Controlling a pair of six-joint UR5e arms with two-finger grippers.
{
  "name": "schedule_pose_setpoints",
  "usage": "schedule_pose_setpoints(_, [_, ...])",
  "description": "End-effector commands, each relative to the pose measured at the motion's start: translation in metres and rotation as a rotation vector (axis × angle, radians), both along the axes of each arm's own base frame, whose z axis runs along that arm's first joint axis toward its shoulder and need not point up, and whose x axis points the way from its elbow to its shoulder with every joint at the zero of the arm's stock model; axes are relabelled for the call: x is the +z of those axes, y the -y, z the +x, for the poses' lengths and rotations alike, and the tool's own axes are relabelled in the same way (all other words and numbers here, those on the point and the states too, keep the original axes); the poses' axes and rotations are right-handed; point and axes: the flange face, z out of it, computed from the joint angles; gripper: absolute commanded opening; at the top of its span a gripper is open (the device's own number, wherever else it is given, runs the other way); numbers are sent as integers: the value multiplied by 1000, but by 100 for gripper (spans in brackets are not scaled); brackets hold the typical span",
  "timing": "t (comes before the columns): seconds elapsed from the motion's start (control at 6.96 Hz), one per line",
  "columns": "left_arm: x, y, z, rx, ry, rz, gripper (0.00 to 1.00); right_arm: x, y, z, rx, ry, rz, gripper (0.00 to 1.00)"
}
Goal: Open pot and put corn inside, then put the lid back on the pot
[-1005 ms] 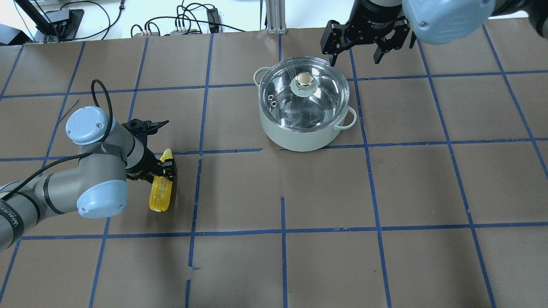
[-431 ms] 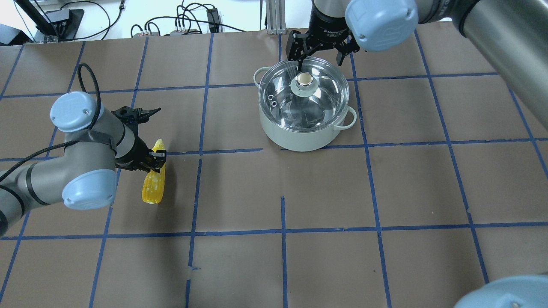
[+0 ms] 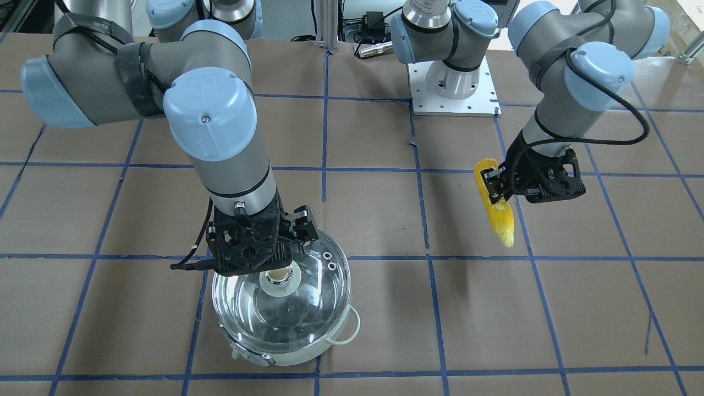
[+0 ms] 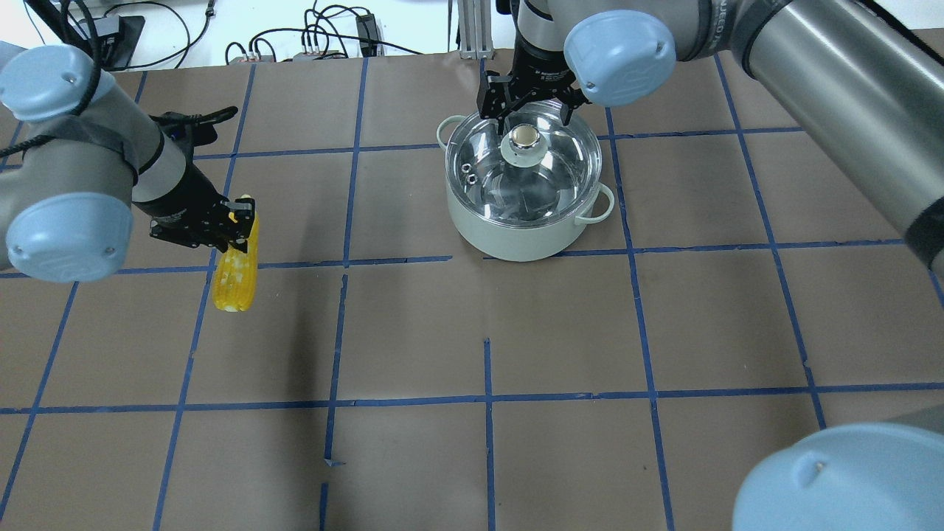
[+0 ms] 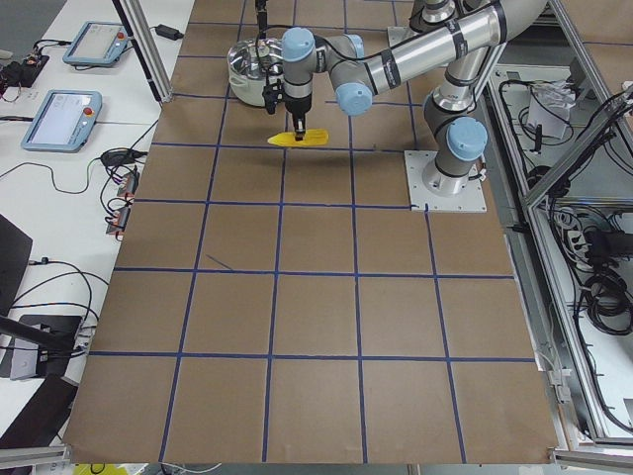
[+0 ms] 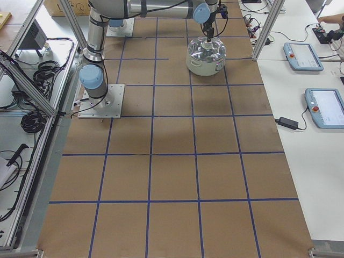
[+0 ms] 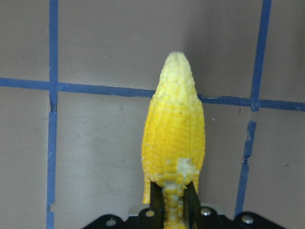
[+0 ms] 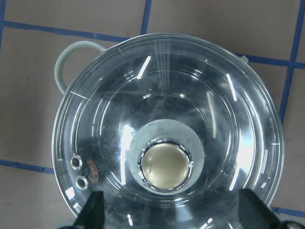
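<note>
The pot stands at the table's far centre with the glass lid seated on it. My right gripper hovers open just above the lid's gold-topped knob, one finger to each side and neither touching it. In the right wrist view the knob sits centred between the two fingertips. At the left, the yellow corn hangs above the table, its shadow falling on the paper. My left gripper is shut around its middle, and the left wrist view shows the corn pointing away.
Brown paper with a blue tape grid covers the table. Cables and power boxes lie beyond the far edge. The robot's white base plate sits at the near edge. Pendant tablets rest on a side table.
My left gripper has lifted the corn off the table and carried it left and back. My right gripper has swung left from beside the pot to over the lid's knob, still open.
</note>
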Motion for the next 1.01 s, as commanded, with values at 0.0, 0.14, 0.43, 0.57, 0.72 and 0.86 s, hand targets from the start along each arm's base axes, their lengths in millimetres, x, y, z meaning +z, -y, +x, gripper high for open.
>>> schedule_pose_setpoints(0.0, [26, 8, -14, 8, -8, -5, 18, -15, 7, 12, 2, -2, -24, 98])
schedule_pose_setpoints(0.14, [24, 8, -15, 8, -4, 0, 18, -18, 9, 13, 2, -4, -22, 97])
schedule_pose_setpoints(0.43, [20, 5, -15, 5, -1, 5, 18, -29, 13, 14, -2, -7, -5, 91])
schedule_pose_setpoints(0.57, [20, 6, -15, 5, -1, 5, 18, -31, 14, 14, -1, -7, -4, 88])
schedule_pose_setpoints(0.72, [19, 5, -15, -7, -1, 2, 18, -32, 14, 14, -1, -9, -1, 85])
schedule_pose_setpoints(0.86, [17, 5, -14, -9, -3, 4, 18, -32, 14, 14, -1, -9, -1, 77])
